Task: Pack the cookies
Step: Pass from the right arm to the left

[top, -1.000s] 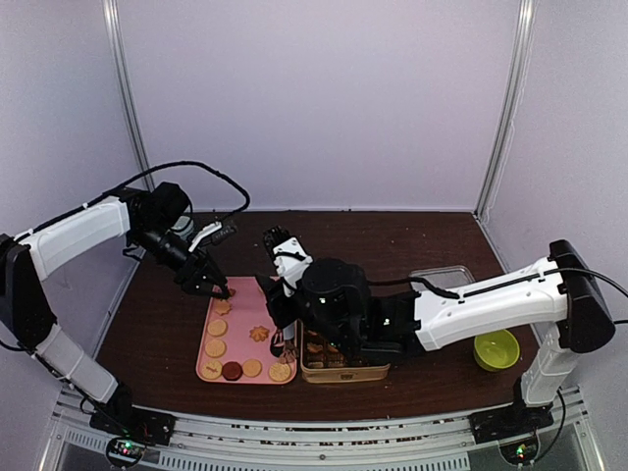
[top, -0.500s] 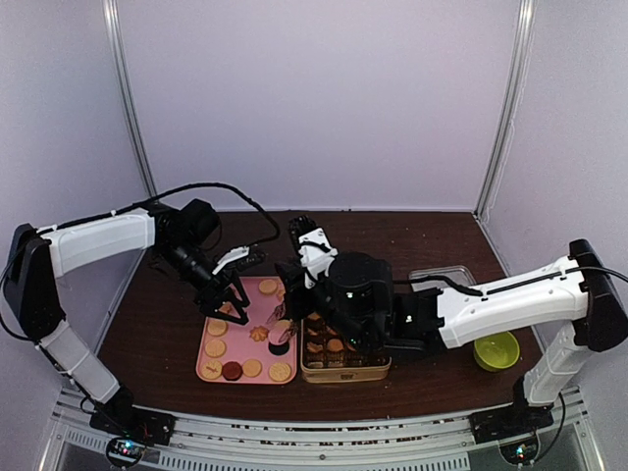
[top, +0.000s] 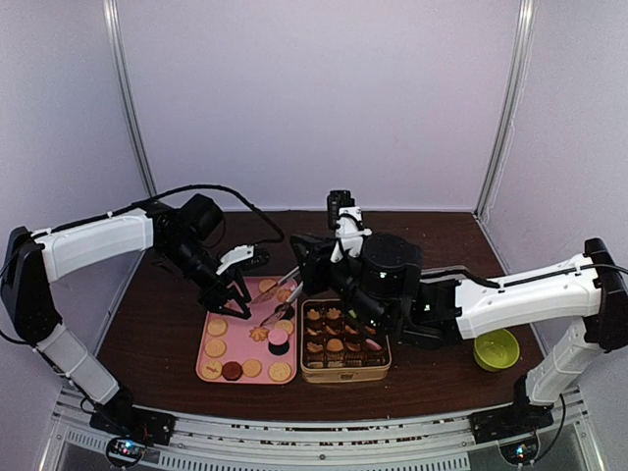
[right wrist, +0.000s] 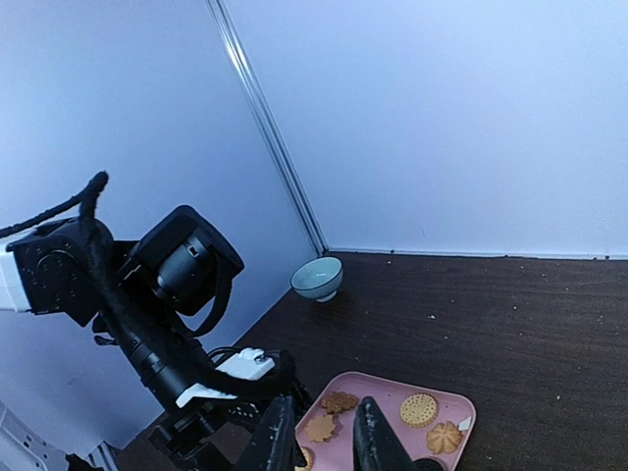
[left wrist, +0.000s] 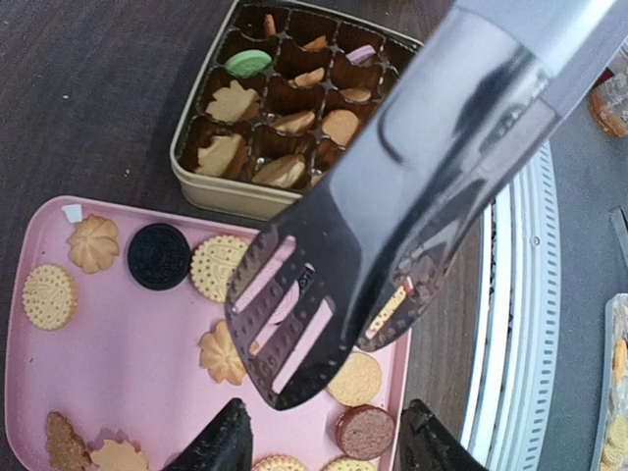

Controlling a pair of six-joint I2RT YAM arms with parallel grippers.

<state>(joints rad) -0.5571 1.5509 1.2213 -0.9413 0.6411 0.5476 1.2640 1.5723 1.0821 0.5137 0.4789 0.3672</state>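
We saw the cookies (top: 216,347) in two places at the lower middle of the top view. Some lay spread on a pink tray (top: 241,351); others sat in the compartments of a tin (top: 343,376) touching the tray's right edge. Most were round and tan. On the tray we also made out a black one (left wrist: 158,256), a brown one and a few flower shapes, and in the tin a green one (left wrist: 246,63).

The left gripper (top: 231,297) hung over the upper left part of the tray, its jaws apart and closed on nothing.

The right gripper (top: 307,274) reached in from the right, its jaws closed on the handle end of the metal tongs (top: 280,302). The slotted tips of the tongs pointed down-left over the tray, close beside the left gripper.

On the dark counter (top: 157,324), a green bowl (top: 496,348) stood at the lower right and a clear container (top: 442,277) above it.
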